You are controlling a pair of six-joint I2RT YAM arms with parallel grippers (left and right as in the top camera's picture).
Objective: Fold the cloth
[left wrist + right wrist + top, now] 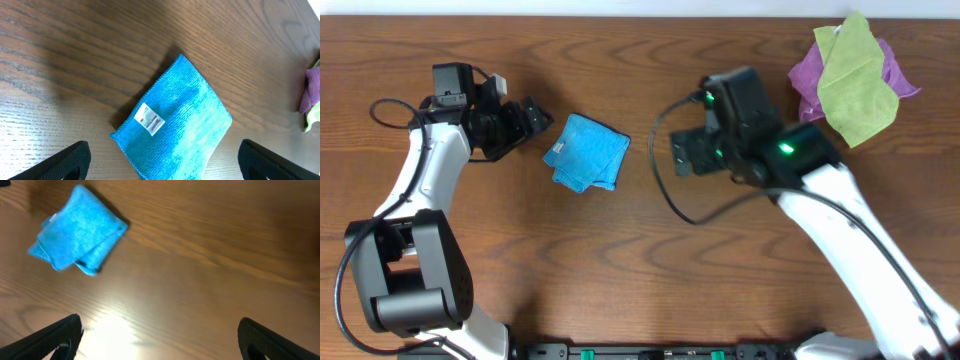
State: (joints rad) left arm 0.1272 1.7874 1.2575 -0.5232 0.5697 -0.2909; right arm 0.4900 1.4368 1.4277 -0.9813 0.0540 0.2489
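Observation:
The sky-blue cloth (pixel 586 151) lies folded into a small thick square on the wooden table, between the two arms. In the left wrist view the cloth (pixel 175 125) shows a white label on top. In the right wrist view it (pixel 77 230) lies at the upper left. My left gripper (pixel 538 122) is open and empty, just left of the cloth. In its own view the fingers (pixel 162 162) spread wide around the cloth's near corner. My right gripper (pixel 682 153) is open and empty, right of the cloth, over bare wood (pixel 160 340).
A yellow-green cloth (pixel 855 80) lies on a purple cloth (pixel 810 75) at the table's back right corner. The purple cloth also shows at the right edge of the left wrist view (pixel 311 90). A black cable (pixel 665 190) loops beside the right arm.

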